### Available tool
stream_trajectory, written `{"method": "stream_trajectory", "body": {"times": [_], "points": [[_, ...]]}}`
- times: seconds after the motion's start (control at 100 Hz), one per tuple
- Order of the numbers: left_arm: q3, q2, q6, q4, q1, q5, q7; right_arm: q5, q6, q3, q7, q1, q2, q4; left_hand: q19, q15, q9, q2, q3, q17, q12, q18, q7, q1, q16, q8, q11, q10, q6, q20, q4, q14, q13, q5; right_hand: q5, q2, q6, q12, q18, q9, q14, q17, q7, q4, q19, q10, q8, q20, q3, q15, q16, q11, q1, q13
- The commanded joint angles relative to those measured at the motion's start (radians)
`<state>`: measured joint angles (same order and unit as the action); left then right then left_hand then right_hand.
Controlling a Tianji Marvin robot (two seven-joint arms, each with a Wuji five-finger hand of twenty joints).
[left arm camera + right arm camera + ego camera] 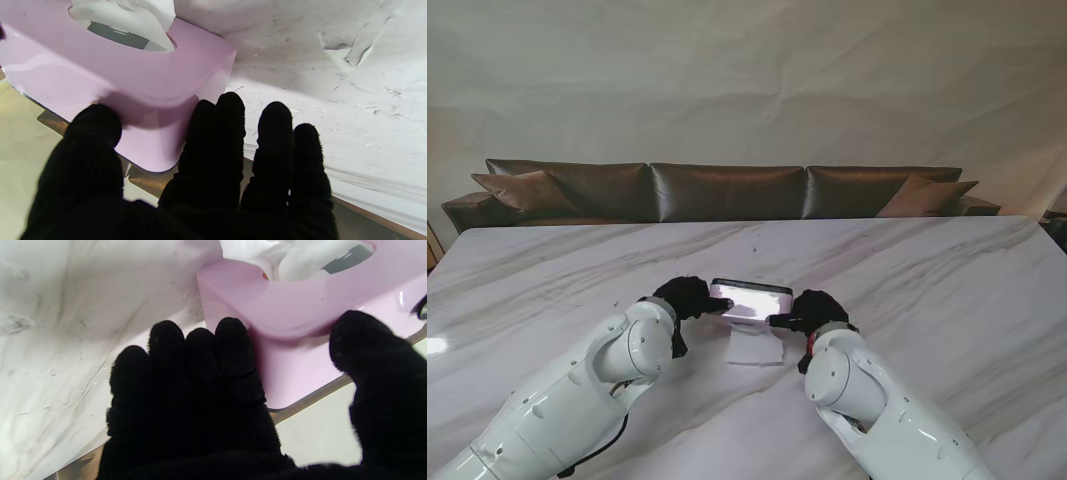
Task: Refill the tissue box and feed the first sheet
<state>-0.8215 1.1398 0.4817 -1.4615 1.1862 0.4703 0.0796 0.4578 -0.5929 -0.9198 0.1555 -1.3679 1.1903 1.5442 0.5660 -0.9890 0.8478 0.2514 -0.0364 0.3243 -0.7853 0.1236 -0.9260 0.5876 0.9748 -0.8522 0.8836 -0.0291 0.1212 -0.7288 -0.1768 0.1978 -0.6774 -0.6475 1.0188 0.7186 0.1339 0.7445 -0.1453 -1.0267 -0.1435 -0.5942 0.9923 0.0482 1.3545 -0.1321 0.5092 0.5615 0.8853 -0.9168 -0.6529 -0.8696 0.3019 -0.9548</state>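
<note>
Marble table (947, 290) spreads wide, a dark sofa (727, 190) beyond at twelve o'clock. No writing is readable. Pink tissue box cover (749, 298) is held above mid-table, long axis three to nine o'clock, white tissue (754, 347) showing at six. Left hand (689, 298) and right hand (812, 311) each clasp one end, thumb opposite fingers.

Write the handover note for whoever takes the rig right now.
Left hand: shut on the pink tissue box, gripping its left end.
Right hand: shut on the box's right end.
The box is lifted and tilted; a white tissue hangs out of its slot on the side nearer to me.
Done: a tissue shows through the slot.
Left: set the box down and let go.
</note>
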Motion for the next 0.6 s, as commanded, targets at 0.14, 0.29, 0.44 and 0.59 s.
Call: {"method": "stream_trajectory", "body": {"times": [0.14,0.29,0.44,0.59], "points": [[0.006,0.017,0.006,0.008,-0.007,-0.023,0.019,-0.016,-0.009,0.006,-0.026,0.029,0.021,-0.008,0.848,-0.044,0.043,-0.067,-0.040,0.016,-0.024,0.018,-0.193,0.064,0.026,-0.093,0.028,0.114,-0.298,-0.028,-0.022,0.008,-0.040,-0.087,0.098,-0.044,-0.330,0.022,0.043,-0.059,0.005,-0.015,0.066,0.001,0.041,0.122,-0.006,0.016,-0.007,-0.041,-0.012,-0.007,0.035,-0.034],[-0.002,0.025,0.023,0.029,-0.008,-0.038,0.002,-0.037,-0.027,-0.002,-0.024,0.057,0.028,-0.051,0.843,-0.034,0.014,-0.083,-0.035,0.008,-0.019,0.013,-0.152,0.053,0.027,-0.076,0.008,0.100,-0.289,-0.029,-0.018,0.013,-0.020,-0.061,0.109,-0.051,-0.326,0.024,0.038,-0.069,0.002,-0.020,0.067,-0.004,0.046,0.120,-0.005,0.015,-0.020,-0.043,-0.011,-0.007,0.048,-0.042],[-0.028,0.043,0.045,0.039,0.009,-0.089,-0.038,-0.051,-0.043,-0.008,-0.039,0.077,0.027,-0.085,0.807,0.008,-0.051,-0.154,0.006,-0.047,0.005,0.015,-0.047,-0.031,0.016,-0.004,-0.038,0.049,-0.223,-0.027,0.035,0.043,0.053,-0.022,0.077,-0.065,-0.308,0.022,0.036,-0.041,-0.005,-0.010,0.038,0.004,0.042,0.104,-0.014,0.011,-0.026,-0.035,-0.007,0.006,0.020,-0.025],[-0.061,0.052,0.059,0.033,0.035,-0.120,-0.068,-0.065,-0.043,-0.022,-0.070,0.080,0.019,-0.094,0.774,0.035,-0.110,-0.169,0.022,-0.101,0.021,0.016,0.022,-0.151,0.004,0.053,-0.070,0.017,-0.179,-0.043,0.058,0.062,0.117,0.013,-0.029,-0.109,-0.227,0.019,0.032,0.063,-0.015,0.032,-0.136,0.091,0.017,0.073,0.109,-0.003,-0.050,-0.015,-0.008,0.027,-0.078,0.043]]}}
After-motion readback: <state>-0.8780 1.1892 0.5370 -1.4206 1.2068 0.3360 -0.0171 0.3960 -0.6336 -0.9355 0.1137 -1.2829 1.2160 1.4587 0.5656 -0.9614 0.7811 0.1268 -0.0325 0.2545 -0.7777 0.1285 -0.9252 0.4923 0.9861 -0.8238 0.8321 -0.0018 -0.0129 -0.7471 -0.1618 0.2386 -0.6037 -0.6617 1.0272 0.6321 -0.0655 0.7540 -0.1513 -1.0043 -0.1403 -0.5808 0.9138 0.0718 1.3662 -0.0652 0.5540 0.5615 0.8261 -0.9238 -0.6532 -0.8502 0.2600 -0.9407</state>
